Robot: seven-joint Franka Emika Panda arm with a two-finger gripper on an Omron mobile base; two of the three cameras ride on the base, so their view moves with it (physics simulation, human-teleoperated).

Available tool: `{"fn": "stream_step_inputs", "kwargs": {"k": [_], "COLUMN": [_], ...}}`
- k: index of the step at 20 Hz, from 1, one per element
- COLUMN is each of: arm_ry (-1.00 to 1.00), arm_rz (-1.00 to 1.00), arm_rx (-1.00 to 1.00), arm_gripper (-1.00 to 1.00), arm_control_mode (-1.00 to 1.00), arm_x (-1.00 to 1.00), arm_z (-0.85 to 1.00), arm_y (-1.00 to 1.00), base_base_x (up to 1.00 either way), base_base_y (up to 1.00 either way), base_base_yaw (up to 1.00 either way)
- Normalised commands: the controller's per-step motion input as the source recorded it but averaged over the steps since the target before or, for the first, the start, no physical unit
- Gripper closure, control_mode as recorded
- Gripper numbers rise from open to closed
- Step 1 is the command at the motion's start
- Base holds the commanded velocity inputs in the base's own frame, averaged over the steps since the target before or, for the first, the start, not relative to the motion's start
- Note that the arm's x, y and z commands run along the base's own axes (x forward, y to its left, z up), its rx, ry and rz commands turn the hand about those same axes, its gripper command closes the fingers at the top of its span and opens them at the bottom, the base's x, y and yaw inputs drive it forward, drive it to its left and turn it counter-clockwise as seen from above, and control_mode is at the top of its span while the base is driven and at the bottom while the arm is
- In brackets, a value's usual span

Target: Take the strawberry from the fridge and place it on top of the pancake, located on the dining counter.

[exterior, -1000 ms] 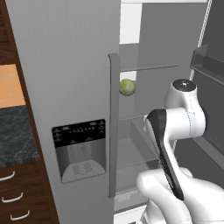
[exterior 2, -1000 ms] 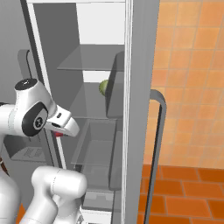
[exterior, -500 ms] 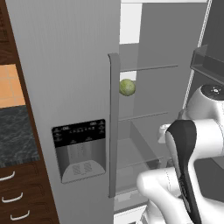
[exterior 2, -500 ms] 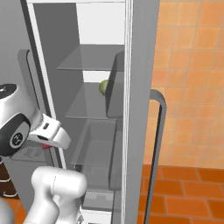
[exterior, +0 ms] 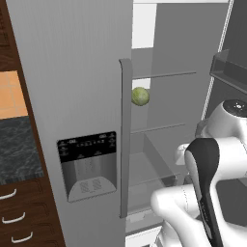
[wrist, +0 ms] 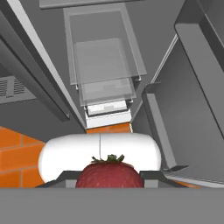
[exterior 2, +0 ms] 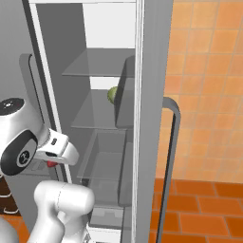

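Orange wall tiles and dark wood drawers edge the left base view, where the grey fridge [exterior: 91, 96] stands with one door open; a green ball [exterior: 140, 96] rests on an inner shelf and the white arm [exterior: 212, 169] bends low at the right.

From the right base view, the same fridge shows its grey shelves, and below the arm's wrist a speck of red, the strawberry [exterior 2: 51, 164], sits at the gripper [exterior 2: 53, 163].

Looking along the hand, the strawberry [wrist: 109, 175] is pinched between the two dark fingers [wrist: 151, 176], green cap up, out in front of the fridge's lower drawers. It is likely light, soft and easily bruised, so a gentle pinch across its widest part, as now, suits it; a harder squeeze could crush it.
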Motion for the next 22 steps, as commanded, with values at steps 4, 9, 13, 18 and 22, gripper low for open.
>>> {"fn": "stream_step_inputs", "kwargs": {"k": [4, 9, 13, 18, 22], "arm_ry": [0.0, 0.0, 0.0, 0.0, 0.0], "arm_rz": [0.0, 0.0, 0.0, 0.0, 0.0], "arm_rx": [0.0, 0.0, 0.0, 0.0, 0.0], "arm_gripper": [1.0, 1.0, 1.0, 1.0, 1.0], "arm_control_mode": [-1.0, 1.0, 1.0, 1.0, 1.0], "arm_x": [0.0, 0.0, 0.0, 0.0, 0.0], "arm_z": [0.0, 0.0, 0.0, 0.0, 0.0], "arm_y": [0.0, 0.0, 0.0, 0.0, 0.0], "base_base_x": [0.0, 0.0, -0.14, -0.24, -0.56], "base_base_y": [0.0, 0.0, 0.04, 0.36, 0.42], "base_base_yaw": [0.0, 0.0, -0.07, -0.39, -0.45]}}
